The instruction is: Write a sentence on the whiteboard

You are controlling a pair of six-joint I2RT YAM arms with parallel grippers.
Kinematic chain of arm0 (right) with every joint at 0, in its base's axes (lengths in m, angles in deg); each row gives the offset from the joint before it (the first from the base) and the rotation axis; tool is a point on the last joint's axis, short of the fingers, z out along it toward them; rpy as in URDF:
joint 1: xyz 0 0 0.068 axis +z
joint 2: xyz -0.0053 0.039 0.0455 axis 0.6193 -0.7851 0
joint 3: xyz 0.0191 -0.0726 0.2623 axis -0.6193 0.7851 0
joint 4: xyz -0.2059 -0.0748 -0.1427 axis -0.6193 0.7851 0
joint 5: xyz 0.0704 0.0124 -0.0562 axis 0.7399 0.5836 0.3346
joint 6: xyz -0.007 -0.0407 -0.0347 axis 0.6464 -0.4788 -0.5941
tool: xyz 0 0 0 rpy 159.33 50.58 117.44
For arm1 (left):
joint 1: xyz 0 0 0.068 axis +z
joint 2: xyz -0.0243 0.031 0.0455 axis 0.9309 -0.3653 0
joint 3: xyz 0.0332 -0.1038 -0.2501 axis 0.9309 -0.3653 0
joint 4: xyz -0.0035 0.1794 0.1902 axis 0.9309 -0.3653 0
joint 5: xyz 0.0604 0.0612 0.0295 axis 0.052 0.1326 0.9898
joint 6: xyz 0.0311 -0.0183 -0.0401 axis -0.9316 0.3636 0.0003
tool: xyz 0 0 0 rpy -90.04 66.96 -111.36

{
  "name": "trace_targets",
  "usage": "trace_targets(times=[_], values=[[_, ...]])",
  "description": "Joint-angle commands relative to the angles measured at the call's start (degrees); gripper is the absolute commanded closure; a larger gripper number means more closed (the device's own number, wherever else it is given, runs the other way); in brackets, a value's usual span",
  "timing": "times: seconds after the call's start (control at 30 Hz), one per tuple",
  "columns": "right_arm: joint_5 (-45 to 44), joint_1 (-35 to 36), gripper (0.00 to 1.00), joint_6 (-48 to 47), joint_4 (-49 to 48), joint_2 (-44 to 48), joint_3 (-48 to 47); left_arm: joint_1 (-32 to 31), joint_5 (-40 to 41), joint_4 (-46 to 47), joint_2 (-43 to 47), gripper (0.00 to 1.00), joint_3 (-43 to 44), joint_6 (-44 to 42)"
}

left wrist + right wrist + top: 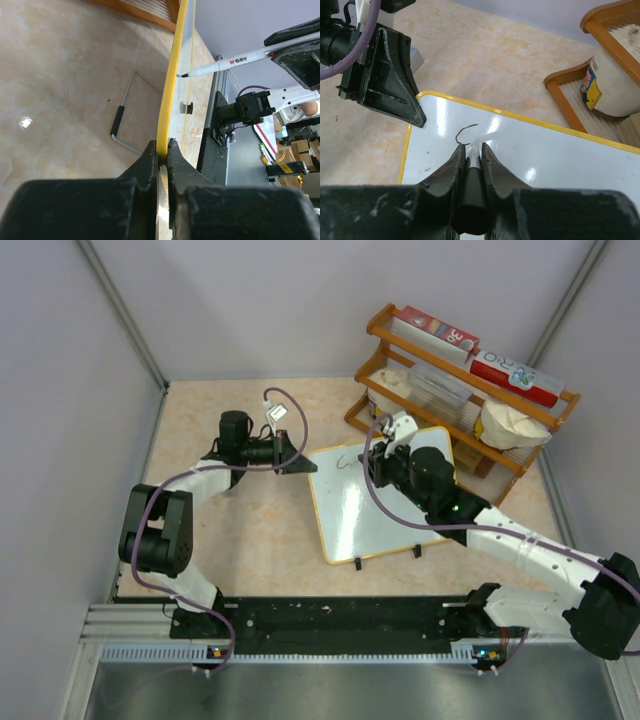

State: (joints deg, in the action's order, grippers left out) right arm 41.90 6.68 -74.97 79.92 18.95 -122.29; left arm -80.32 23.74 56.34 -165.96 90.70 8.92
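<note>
The whiteboard lies propped on the table, glossy white with a yellow rim. My left gripper is shut on its upper left rim; in the left wrist view the jaws pinch the yellow edge. My right gripper is shut on a marker, whose black tip touches the board near its top left. Of the sentence, only one curved black stroke shows, just ahead of the tip. The marker's white barrel also shows from the side in the left wrist view.
A wooden rack with red boxes and a white jar stands close behind the board's right corner. A wire stand lies on the table behind the board. Grey walls enclose the table on three sides.
</note>
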Motion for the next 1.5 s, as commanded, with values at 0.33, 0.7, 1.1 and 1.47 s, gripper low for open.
trace_targets(times=[0.33,0.7,1.1,1.47], values=[[-2.6,0.7,1.00,1.0,-4.0,3.6,0.1,-1.2,1.7,-1.3,0.6,1.00,0.7,-8.7],[-5.0,0.7,1.00,1.4,-2.7,1.1,-0.2,-1.2,1.6,-1.6,0.8,1.00,0.5,-9.1],[-2.8,0.6,1.00,1.5,-2.4,0.2,0.7,-1.3,1.8,-2.1,0.8,1.00,0.4,-9.5],[-0.6,0.7,1.00,1.5,0.1,0.6,0.8,-1.4,2.0,-2.3,0.7,1.00,0.3,-10.0]])
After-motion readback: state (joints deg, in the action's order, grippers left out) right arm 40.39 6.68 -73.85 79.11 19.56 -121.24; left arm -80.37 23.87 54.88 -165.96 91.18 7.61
